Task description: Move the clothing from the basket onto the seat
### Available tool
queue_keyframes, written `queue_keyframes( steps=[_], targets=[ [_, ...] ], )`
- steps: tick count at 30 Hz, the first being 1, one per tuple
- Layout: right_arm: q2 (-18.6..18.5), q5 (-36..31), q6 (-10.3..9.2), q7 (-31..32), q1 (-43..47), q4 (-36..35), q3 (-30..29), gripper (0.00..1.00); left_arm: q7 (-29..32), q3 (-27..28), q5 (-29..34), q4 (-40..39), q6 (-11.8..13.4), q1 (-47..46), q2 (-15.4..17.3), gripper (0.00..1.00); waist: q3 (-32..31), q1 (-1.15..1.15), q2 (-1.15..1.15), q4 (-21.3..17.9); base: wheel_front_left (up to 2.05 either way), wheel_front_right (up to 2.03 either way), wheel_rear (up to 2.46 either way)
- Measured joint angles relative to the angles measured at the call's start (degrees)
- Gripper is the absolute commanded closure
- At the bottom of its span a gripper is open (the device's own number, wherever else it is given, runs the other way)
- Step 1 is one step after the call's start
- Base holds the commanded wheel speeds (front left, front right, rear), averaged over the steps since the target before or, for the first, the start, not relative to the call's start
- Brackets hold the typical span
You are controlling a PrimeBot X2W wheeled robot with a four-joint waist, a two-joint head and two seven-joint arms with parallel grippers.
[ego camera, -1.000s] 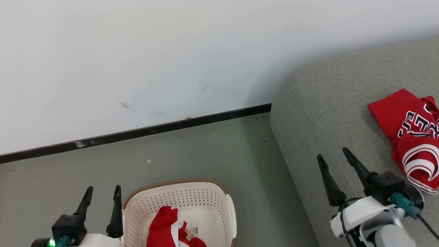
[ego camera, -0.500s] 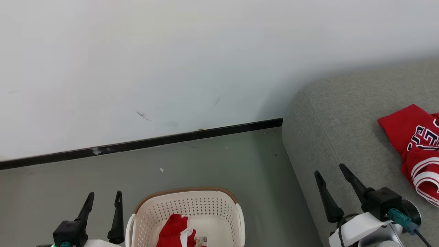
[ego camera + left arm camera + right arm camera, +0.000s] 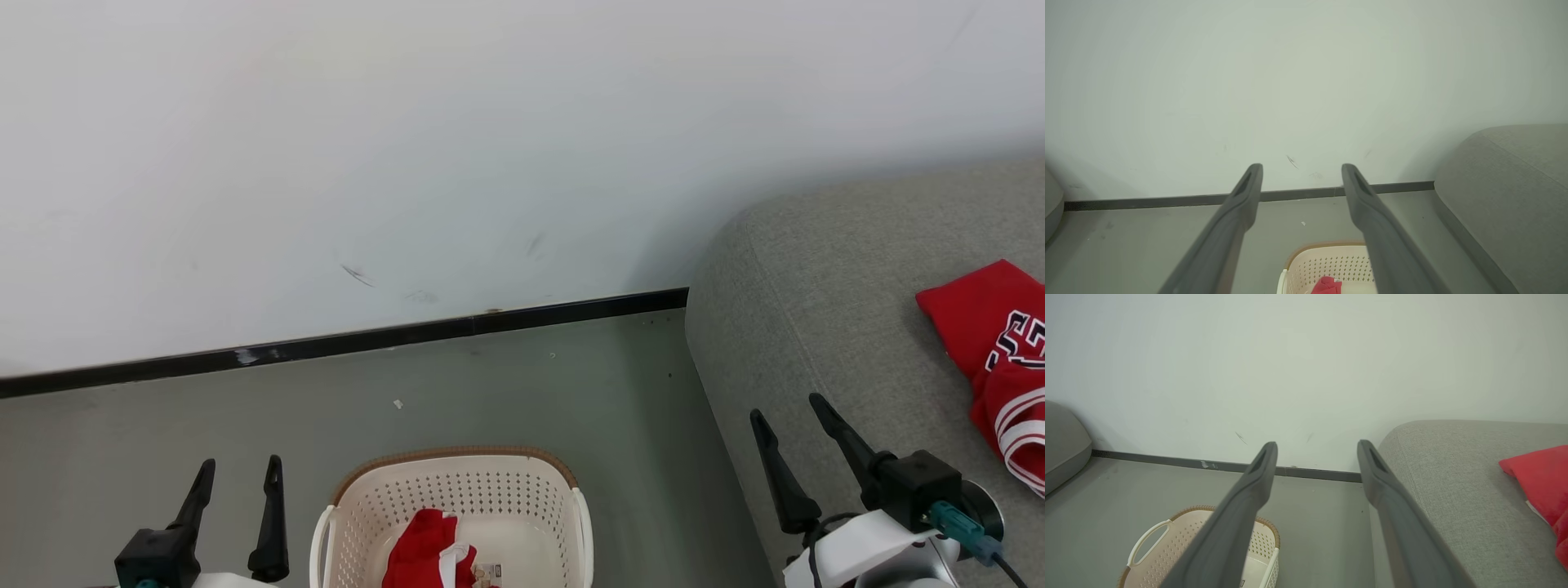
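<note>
Risk: w/ left pincer & right pincer both wide & empty, a grab at the clothing low in the basket may hook its holed wall & tip it, never reaching the seat.

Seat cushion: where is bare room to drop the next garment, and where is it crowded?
Free: the grey seat from its rounded corner by the wall up to the red jersey, including the strip ahead of the open right gripper. Crowded: its far right, where the jersey lies bunched. The floor between basket and seat is bare too.
</note>
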Motion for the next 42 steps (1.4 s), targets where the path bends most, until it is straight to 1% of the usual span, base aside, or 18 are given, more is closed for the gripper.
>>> queue_keyframes(
  steps=[12,19,22,25,28,30,42],
  targets=[
    [0.0,0.0,0.00,0.0,0.0,-1.4,0.4,0.00,0.0,0.8,0.6,-0.8,-0.1,0.1,0.0,0.00,1.0,0.00,0.00,0.2,0.00,0.00,0.00],
    [0.0,0.0,0.00,0.0,0.0,-3.0,0.8,0.00,0.0,-0.6,1.1,1.1,-1.5,0.2,1.0,0.00,2.5,0.00,0.00,0.0,0.00,0.00,0.00],
    [0.0,-0.1,0.00,0.0,-0.1,-3.2,0.8,0.00,0.1,-1.5,1.7,1.6,-1.8,0.2,1.0,0.00,3.0,0.00,0.00,-0.1,0.00,0.00,0.00],
    [0.0,-0.1,0.00,0.0,-0.1,-3.6,0.7,0.00,0.5,-2.8,2.5,2.5,-2.8,-0.6,1.0,0.00,3.9,0.00,0.00,-0.3,0.00,0.00,0.00],
    [0.0,-0.1,0.00,0.0,-0.2,-4.3,0.5,0.00,1.3,-3.9,3.1,3.6,-3.1,-2.2,1.0,0.00,4.9,0.00,0.00,-0.5,0.00,0.00,0.00],
    [0.0,-0.1,0.00,0.0,-0.2,-4.9,0.4,0.00,1.7,-4.5,3.5,4.6,-4.0,-3.7,1.0,0.00,5.6,0.00,0.00,-0.7,0.00,0.00,0.00],
    [0.0,-0.6,0.00,0.0,-1.7,-8.4,-2.3,0.00,4.0,-7.8,5.9,10.4,-6.6,-10.7,1.5,0.00,10.9,0.00,0.00,-2.2,0.00,0.00,0.00]
  ],
)
